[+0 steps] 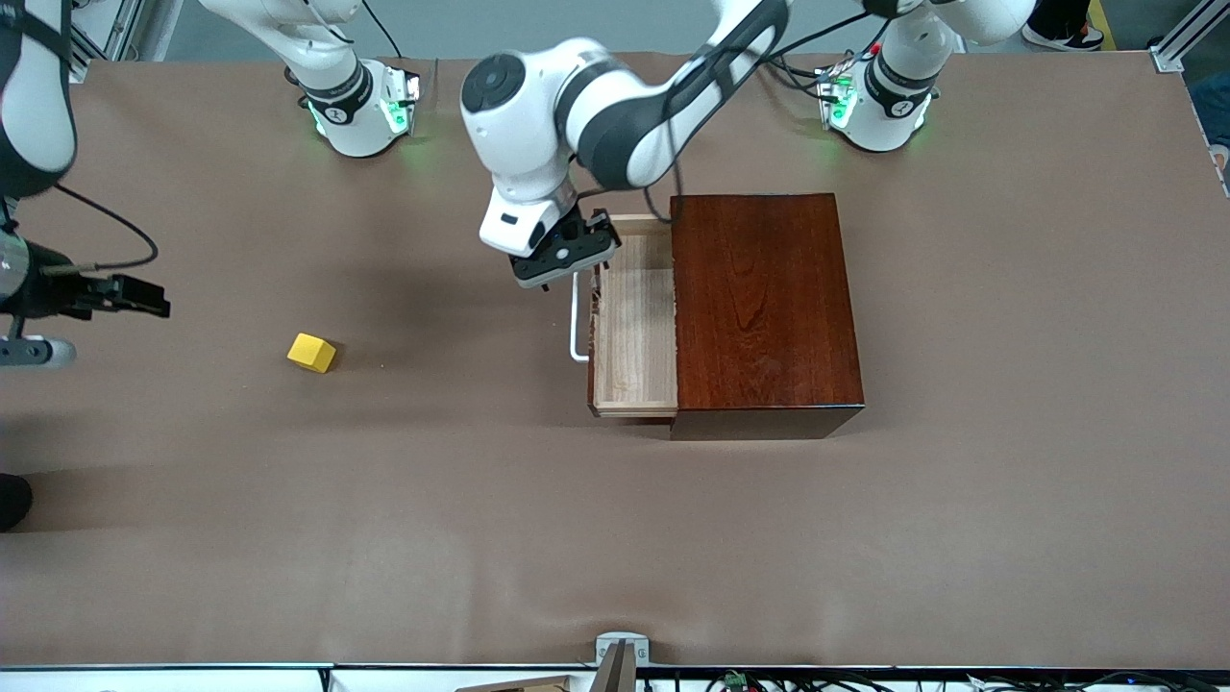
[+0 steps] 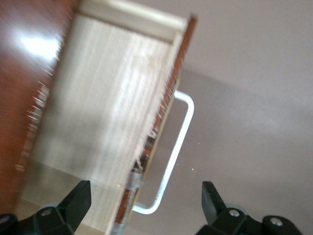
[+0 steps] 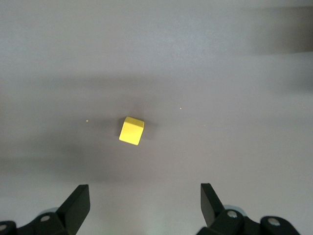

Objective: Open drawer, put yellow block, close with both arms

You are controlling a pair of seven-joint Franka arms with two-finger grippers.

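Observation:
The drawer [image 1: 634, 327] stands partly pulled out of the dark mahogany box [image 1: 764, 308]; its pale tray is empty and its white bar handle [image 1: 575, 322] faces the right arm's end of the table. My left gripper [image 1: 567, 259] is open over the handle's end that lies farther from the front camera. In the left wrist view the gripper [image 2: 146, 200] straddles the handle [image 2: 178, 142] and the drawer [image 2: 107, 112] without touching either. The yellow block [image 1: 311, 353] lies on the table toward the right arm's end. My right gripper [image 1: 144, 298] hangs open and empty [image 3: 144, 200] above the table near the block [image 3: 131, 130].
A brown cover [image 1: 615, 538] spreads over the whole table. A metal bracket [image 1: 620, 654] sits at the table's edge nearest the front camera. A dark object [image 1: 12, 500] shows at the table's edge at the right arm's end.

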